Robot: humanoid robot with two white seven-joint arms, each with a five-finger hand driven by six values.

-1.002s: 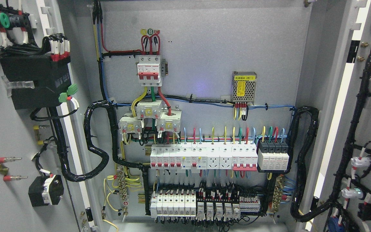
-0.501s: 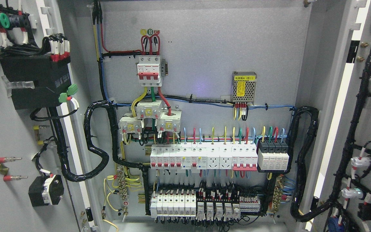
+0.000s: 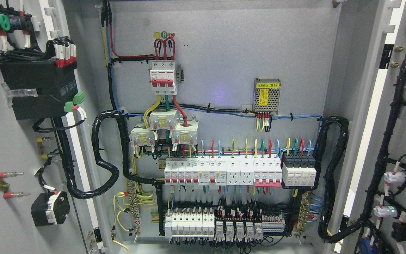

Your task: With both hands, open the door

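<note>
An electrical cabinet stands with both doors swung wide. The left door (image 3: 9,148) shows its grey inner face at the picture's left, carrying a black module (image 3: 37,88) and wired parts. The right door (image 3: 405,116) fills the right edge, its inner face lined with black cable looms. Between them the grey back panel (image 3: 224,49) is fully exposed. Neither of my hands nor arms appears anywhere in the head view.
On the back panel sit a red-and-white main breaker (image 3: 163,77), a yellow-labelled power supply (image 3: 267,94), a row of white breakers (image 3: 224,171) and a lower terminal row (image 3: 220,225). Thick black cable bundles (image 3: 104,155) loop at both sides.
</note>
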